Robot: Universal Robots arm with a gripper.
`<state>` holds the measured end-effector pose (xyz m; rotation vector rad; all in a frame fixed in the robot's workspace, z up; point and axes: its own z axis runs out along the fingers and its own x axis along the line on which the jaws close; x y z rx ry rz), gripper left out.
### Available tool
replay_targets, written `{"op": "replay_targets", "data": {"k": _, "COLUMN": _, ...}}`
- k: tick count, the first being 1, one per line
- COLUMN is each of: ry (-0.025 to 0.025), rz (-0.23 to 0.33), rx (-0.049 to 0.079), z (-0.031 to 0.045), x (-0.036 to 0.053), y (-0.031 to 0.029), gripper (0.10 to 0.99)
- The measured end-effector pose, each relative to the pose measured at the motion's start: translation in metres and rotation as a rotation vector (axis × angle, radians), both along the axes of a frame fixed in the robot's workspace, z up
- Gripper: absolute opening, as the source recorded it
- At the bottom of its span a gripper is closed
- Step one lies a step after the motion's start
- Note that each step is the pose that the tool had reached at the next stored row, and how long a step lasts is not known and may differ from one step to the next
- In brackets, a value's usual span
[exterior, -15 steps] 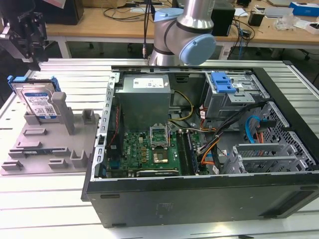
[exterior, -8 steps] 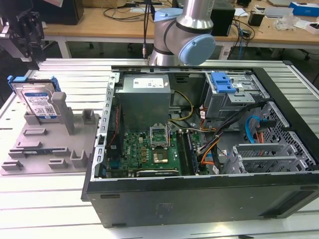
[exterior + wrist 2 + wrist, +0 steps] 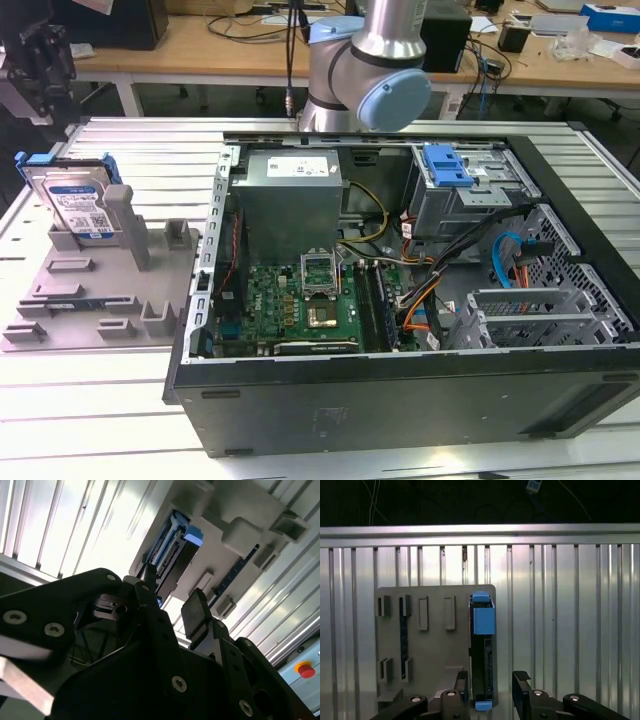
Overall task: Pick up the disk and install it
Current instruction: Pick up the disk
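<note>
The disk [image 3: 78, 200], a silver drive with a white-and-blue label in a blue carrier, stands on edge in a slot of the grey fixture [image 3: 100, 300] at the exterior view's left. My gripper [image 3: 40, 70] hangs well above it, open and holding nothing. In the first wrist view the disk [image 3: 482, 645] is seen edge-on, in line with the gap of my gripper [image 3: 492, 682], with one finger [image 3: 522, 682] on either side. In the second wrist view the disk [image 3: 172, 555] lies beyond my open gripper [image 3: 172, 597].
An open computer case [image 3: 400, 385] lies on the ribbed metal table [image 3: 120, 420] to the exterior view's right of the fixture. It holds a grey power-supply box [image 3: 290, 185], a motherboard [image 3: 300, 300], cables and a drive bay with a blue latch [image 3: 447, 165]. The arm's base [image 3: 365, 80] stands behind the case.
</note>
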<state>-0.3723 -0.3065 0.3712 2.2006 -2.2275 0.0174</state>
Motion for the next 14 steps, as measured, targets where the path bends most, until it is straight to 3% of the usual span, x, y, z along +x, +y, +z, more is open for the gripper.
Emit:
{"op": "replay_targets", "data": {"k": 2, "ry": -0.0001, "rz": 0.0, "rx": 0.0, "z": -0.0013, "x": -0.0114, "y": 0.0, "gripper": 0.482}}
{"op": "replay_targets", "data": {"k": 5, "ry": -0.0001, "rz": 0.0, "rx": 0.0, "z": -0.0025, "x": -0.0192, "y": 0.0, "gripper": 0.482}}
{"op": "replay_targets", "data": {"k": 14, "ry": 0.0002, "rz": 0.007, "rx": 0.0, "z": -0.0125, "x": -0.0319, "y": -0.0001, "gripper": 0.482}}
